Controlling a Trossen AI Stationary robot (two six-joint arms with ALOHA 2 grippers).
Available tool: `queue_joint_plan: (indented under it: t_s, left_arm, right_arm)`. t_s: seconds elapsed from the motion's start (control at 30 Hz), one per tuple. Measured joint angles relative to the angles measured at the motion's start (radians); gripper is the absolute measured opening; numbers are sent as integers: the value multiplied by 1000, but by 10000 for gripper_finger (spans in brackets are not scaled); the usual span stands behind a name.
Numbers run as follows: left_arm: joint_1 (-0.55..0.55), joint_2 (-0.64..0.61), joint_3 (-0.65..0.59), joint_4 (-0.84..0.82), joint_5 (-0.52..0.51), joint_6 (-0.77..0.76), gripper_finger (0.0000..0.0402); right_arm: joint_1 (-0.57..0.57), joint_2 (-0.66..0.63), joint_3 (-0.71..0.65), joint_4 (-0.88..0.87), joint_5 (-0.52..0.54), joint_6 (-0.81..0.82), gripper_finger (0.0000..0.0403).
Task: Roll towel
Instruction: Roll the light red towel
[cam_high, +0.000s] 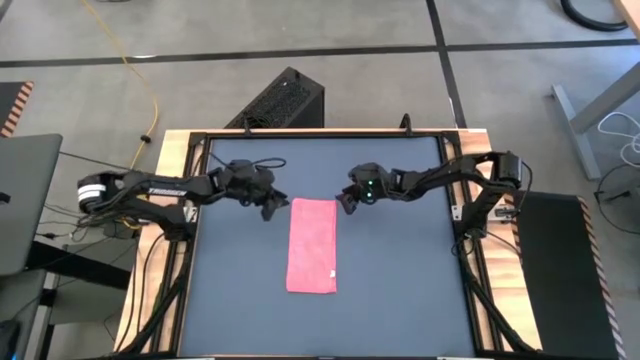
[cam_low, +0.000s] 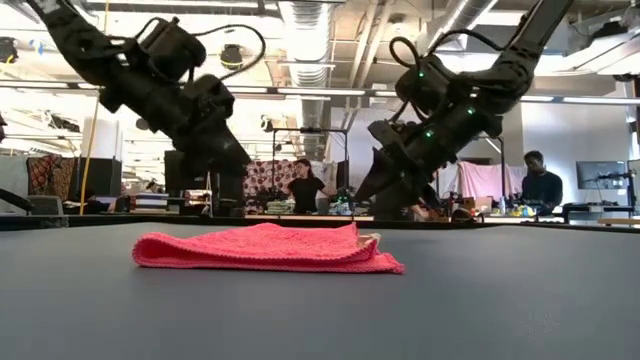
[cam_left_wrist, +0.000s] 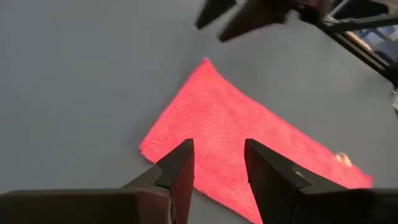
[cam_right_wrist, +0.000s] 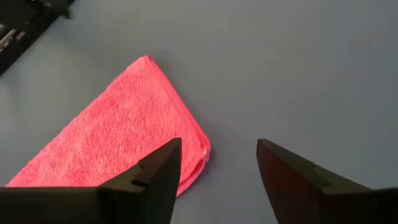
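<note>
The pinkish-red towel (cam_high: 312, 245) lies folded into a long strip on the dark tabletop (cam_high: 400, 300), its length running from far to near; a tiny white tag (cam_high: 332, 274) shows at its right edge. My left gripper (cam_high: 270, 208) hovers open just off the towel's far left corner (cam_left_wrist: 146, 149). My right gripper (cam_high: 345, 203) hovers open just off the far right corner (cam_right_wrist: 202, 152). In the low view the towel (cam_low: 265, 248) lies flat with both grippers above and behind it.
A black box (cam_high: 280, 100) stands on the floor beyond the table's far edge. People (cam_low: 303, 185) show in the room behind the table. Bare dark tabletop lies to the left, right and near side of the towel.
</note>
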Motion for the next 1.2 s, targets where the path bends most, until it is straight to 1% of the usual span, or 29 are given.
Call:
queue_joint_plan:
  t_s: [0.13, 0.23, 0.3, 0.53, 0.7, 0.87, 0.93, 1.03, 1.2]
  left_arm:
    - [17, 96, 0, 28, -18, 0, 165]
    - [41, 147, 0, 60, -114, -25, 183]
    - [53, 180, 0, 75, -134, -52, 190]
    - [56, 286, 0, 172, -20, -104, 193]
    - [63, 364, 0, 266, -19, -116, 193]
    - [64, 409, 2, 346, -6, -127, 193]
    - [64, 415, 11, 341, -10, -130, 193]
    - [64, 416, 27, 292, -43, -115, 193]
    - [52, 416, 36, 250, -41, -92, 193]
  right_arm:
    - [22, 0, -6, 5, 28, 10, 245]
    - [41, 0, -5, 9, 49, 34, 246]
    - [60, 0, -5, 0, 89, 57, 246]
    - [101, 0, -5, 1, 181, 109, 246]
    - [102, 0, -5, 0, 188, 128, 246]
    - [100, 6, -5, 6, 202, 143, 246]
    - [98, 23, -5, 19, 209, 153, 246]
    - [93, 68, -4, 60, 205, 170, 246]
    - [93, 129, -4, 118, 189, 183, 246]
